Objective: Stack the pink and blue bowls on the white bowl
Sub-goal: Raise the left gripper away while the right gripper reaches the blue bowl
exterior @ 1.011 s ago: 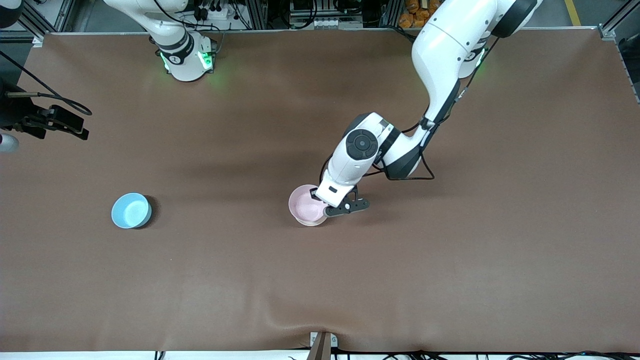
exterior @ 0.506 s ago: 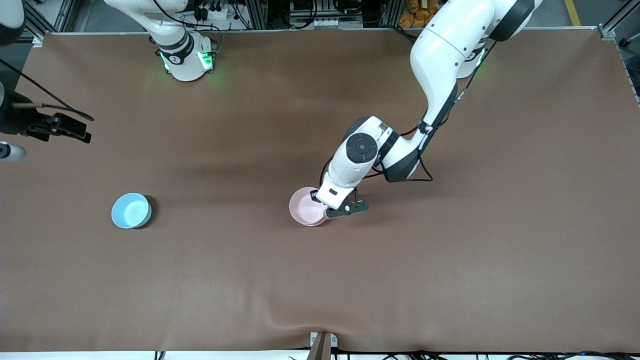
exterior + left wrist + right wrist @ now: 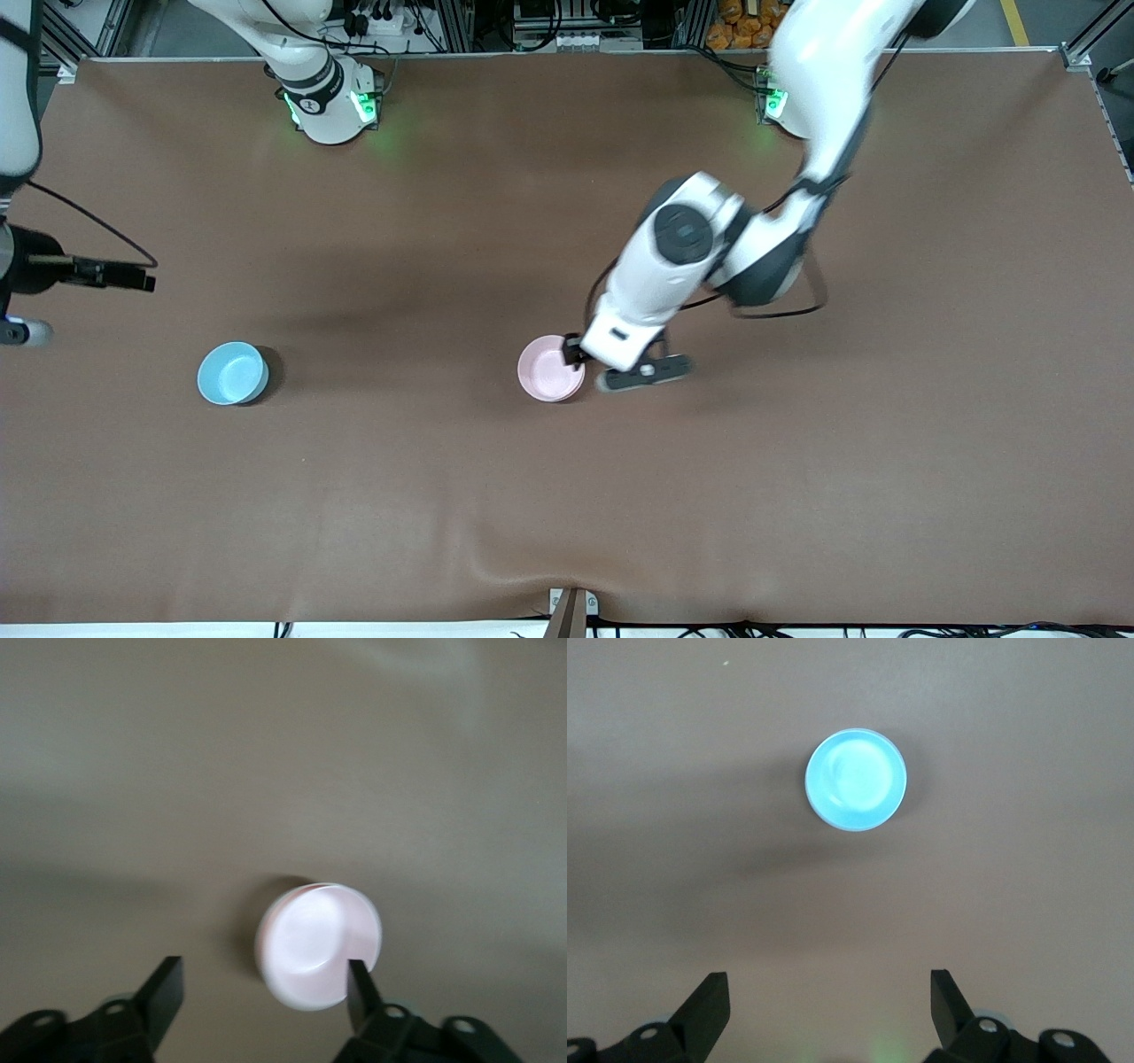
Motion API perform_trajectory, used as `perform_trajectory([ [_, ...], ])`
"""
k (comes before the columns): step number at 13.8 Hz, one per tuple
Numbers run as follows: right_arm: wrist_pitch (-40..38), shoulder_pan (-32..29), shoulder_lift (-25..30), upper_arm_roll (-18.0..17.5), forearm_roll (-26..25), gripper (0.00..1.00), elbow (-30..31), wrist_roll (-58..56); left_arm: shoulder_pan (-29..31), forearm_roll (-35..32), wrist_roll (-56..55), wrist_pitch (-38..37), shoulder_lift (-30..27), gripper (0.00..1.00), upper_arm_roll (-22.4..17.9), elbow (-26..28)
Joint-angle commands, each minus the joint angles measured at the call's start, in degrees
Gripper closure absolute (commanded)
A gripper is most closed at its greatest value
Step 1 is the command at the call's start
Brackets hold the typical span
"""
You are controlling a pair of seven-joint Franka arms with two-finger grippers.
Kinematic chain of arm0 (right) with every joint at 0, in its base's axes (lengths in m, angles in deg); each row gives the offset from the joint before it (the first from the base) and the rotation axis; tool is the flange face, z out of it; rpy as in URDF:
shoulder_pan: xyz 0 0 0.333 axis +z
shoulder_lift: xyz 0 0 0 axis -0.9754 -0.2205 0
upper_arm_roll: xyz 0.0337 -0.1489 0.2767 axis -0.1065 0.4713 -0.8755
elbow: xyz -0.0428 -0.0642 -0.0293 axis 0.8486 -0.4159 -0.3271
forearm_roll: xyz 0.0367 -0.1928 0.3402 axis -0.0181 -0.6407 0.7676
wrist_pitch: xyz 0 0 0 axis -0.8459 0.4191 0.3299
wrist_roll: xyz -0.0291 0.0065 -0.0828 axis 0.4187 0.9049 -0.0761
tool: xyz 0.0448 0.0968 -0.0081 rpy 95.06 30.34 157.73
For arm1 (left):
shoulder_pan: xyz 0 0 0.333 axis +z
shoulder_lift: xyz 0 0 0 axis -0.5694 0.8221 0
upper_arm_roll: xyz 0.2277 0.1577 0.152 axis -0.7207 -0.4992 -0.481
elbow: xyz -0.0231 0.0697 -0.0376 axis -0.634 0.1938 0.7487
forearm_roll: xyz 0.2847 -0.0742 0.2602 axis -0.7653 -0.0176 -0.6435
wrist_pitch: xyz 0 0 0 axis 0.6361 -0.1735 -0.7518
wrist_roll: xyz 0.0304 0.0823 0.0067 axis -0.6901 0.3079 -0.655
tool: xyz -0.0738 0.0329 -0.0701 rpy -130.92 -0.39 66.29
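Pink bowl [image 3: 551,368] lies near the middle of the table, and the left gripper [image 3: 263,988] hangs over its rim on the side toward the left arm's end. The fingers are spread wide and hold nothing (one finger [image 3: 359,988] overlaps the rim in the picture, but I cannot tell how high above it is or if it touches). In the left wrist view a paler wall shows under the pink one. I judge this to be the white bowl [image 3: 282,990], so the pink bowl seems to sit inside it already.

For the left arm the good move now is a straight lift.

Well apart, toward the right arm's end of the table, the blue bowl [image 3: 232,373] stands alone. The right gripper [image 3: 828,1001] is high over the bare table [image 3: 567,496] with its fingers also spread and empty, and the blue bowl is off its centre line.

It should first come over one side of the blue rim, then go down with one finger inside and one outside. A glossy bowl may slip, so the closing should be firm and the carrying level.
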State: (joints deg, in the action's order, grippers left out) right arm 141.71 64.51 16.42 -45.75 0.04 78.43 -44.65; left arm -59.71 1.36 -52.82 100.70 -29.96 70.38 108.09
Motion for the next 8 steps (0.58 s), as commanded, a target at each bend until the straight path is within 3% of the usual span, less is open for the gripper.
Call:
perform_trajectory([
  [1, 7.0, -2.45, -0.44, -0.81, -1.07, 0.0, 5.45, -4.89, 6.95, -0.18, 8.22, -13.28, -12.1, 0.0, 0.74, 3.38],
  [5, 16.5, -4.12, -6.76, -0.81, -4.84, 0.0, 7.22, -5.16, 19.16, -0.09, 29.9, -26.49, -21.69, 0.0, 0.75, 3.73],
  [8, 26.33, -4.21, -8.71, -0.72, -5.55, 0.0, 12.3, -5.43, 27.0, -0.09, 41.64, -28.1, -28.36, 0.0, 0.84, 9.59],
])
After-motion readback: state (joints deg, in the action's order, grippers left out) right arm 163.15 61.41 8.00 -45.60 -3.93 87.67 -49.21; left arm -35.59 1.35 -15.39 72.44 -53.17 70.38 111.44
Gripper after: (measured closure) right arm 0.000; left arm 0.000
